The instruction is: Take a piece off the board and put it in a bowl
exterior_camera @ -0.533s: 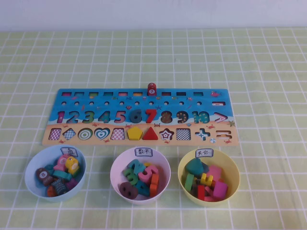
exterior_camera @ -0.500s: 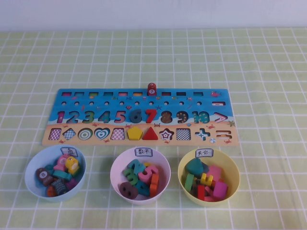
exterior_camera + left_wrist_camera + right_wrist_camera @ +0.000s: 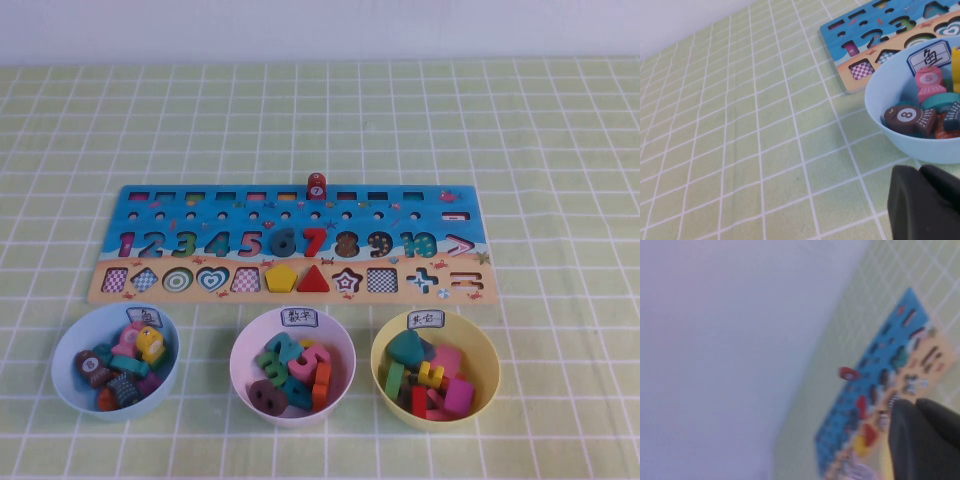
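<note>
The board point(image 3: 290, 245) lies flat across the middle of the checked green cloth point(image 3: 320, 120), its sandy strip of shape slots turned toward the robot, so the three bowls lined up along that edge sit just beside the slots they serve. The piece point(image 3: 313, 279), a small red triangle, is seated in its slot on that strip, just beside the yellow pentagon point(image 3: 281, 278) and below the red numeral 7 point(image 3: 314, 242); most of the other shape slots are empty. The bowl point(image 3: 435, 368), yellow with a white label at its rim, stands at the robot's right end of the row and already holds a heap of shape blocks, which suggests the sorting is well along, with the triangle not yet lifted. The pale pink bowl point(image 3: 292, 365) holds numerals and the light blue bowl point(image 3: 117, 360) holds fish pieces. Neither arm shows in the high view. The left gripper point(image 3: 925, 205) appears only as a dark edge in its wrist view, low over the cloth near the light blue bowl; the right gripper point(image 3: 925, 440) is likewise a dark blur looking at the board from well away. Both are pressed together, and neither shows anything in its hold.
</note>
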